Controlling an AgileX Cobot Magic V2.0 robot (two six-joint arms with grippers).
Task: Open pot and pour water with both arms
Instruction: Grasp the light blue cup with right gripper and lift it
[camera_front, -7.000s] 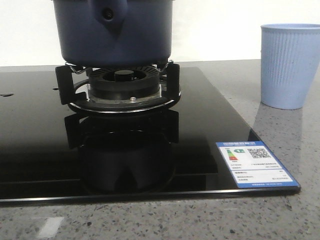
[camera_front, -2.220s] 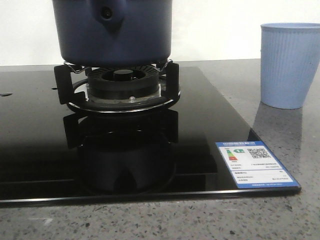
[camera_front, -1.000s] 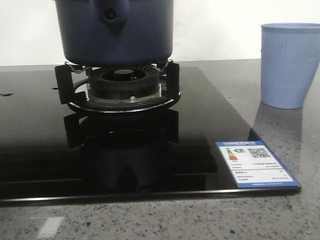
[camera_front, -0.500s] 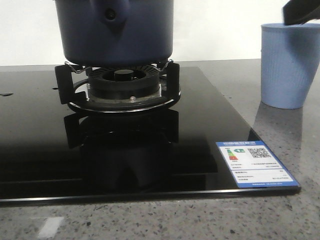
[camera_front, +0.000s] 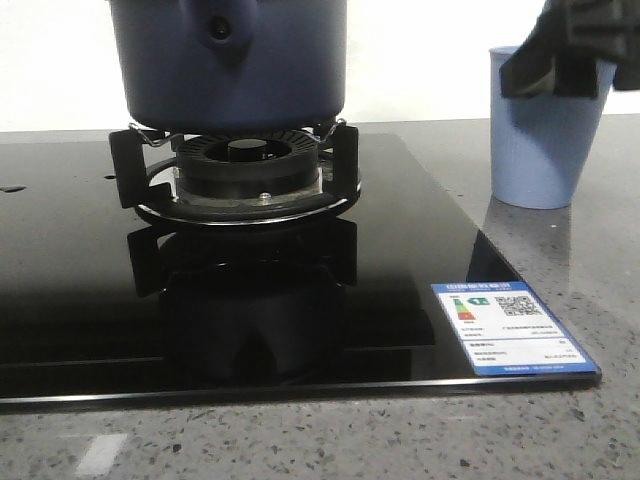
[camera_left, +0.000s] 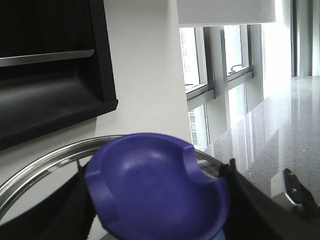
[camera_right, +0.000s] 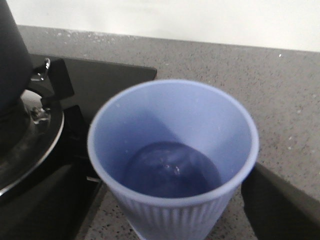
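The dark navy pot (camera_front: 230, 70) stands on the burner grate (camera_front: 235, 175), its handle stub (camera_front: 222, 28) facing me and its top cut off by the front view. In the left wrist view, my left gripper (camera_left: 157, 210) is shut on the lid's blue knob (camera_left: 155, 187), with the lid's metal rim (camera_left: 45, 165) behind it. The light blue ribbed cup (camera_front: 545, 135) is at the right with water (camera_right: 172, 170) in it. My right gripper (camera_front: 565, 55) is shut round the cup (camera_right: 172, 150), one dark finger on each side.
The black glass hob (camera_front: 80, 300) fills the left and middle, with a blue-edged label (camera_front: 510, 328) at its front right corner. Speckled grey counter (camera_front: 580, 270) surrounds it. A white wall is behind.
My right gripper has come down from the top right and closed round the cup. The cup has shifted left, toward the pot. Earlier, the pot shifted slightly on the grate.
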